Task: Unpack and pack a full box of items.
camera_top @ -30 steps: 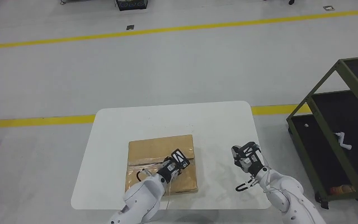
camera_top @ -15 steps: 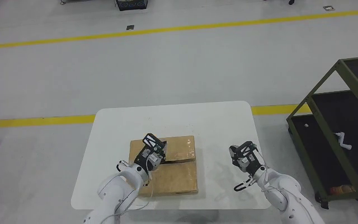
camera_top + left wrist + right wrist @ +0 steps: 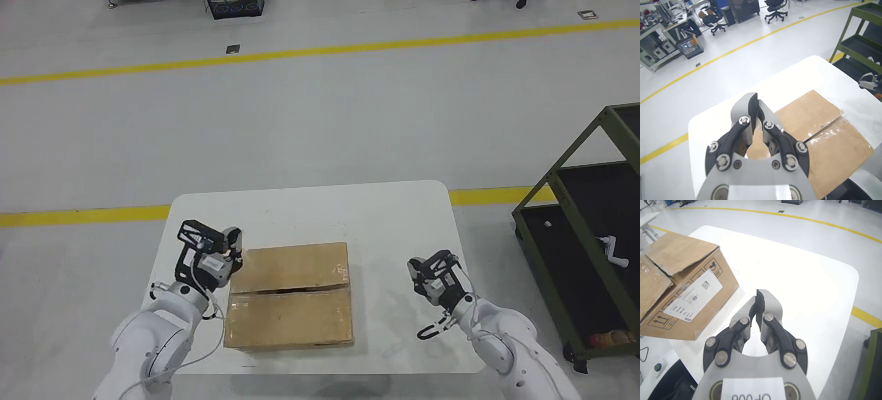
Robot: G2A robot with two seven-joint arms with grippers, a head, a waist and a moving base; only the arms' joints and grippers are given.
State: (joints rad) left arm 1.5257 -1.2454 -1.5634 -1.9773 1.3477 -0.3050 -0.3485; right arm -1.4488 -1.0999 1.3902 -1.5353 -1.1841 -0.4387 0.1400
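Note:
A brown cardboard box (image 3: 290, 295) lies on the white table (image 3: 390, 215), its top flaps meeting at a dark centre seam. Glossy clear tape (image 3: 822, 128) shines along that seam on the box (image 3: 819, 144). My left gripper (image 3: 203, 238) hovers just past the box's left end, above the table, with its fingers shut (image 3: 756, 99); a pale sliver sits between the pads and I cannot tell what it is. My right gripper (image 3: 432, 268) is shut (image 3: 758, 296) over bare table to the right of the box (image 3: 677, 279), apart from it. One flap edge stands slightly lifted there.
A green metal cart (image 3: 585, 215) with dark shelves stands off the table's right side, also seen as the cart (image 3: 857, 36). Bare tabletop lies behind the box and to its right. A yellow floor line (image 3: 80, 215) runs behind the table.
My left gripper has travelled from the box's right part along the seam to beyond its left end. The seam now shows as a dark gap. The right gripper has barely moved.

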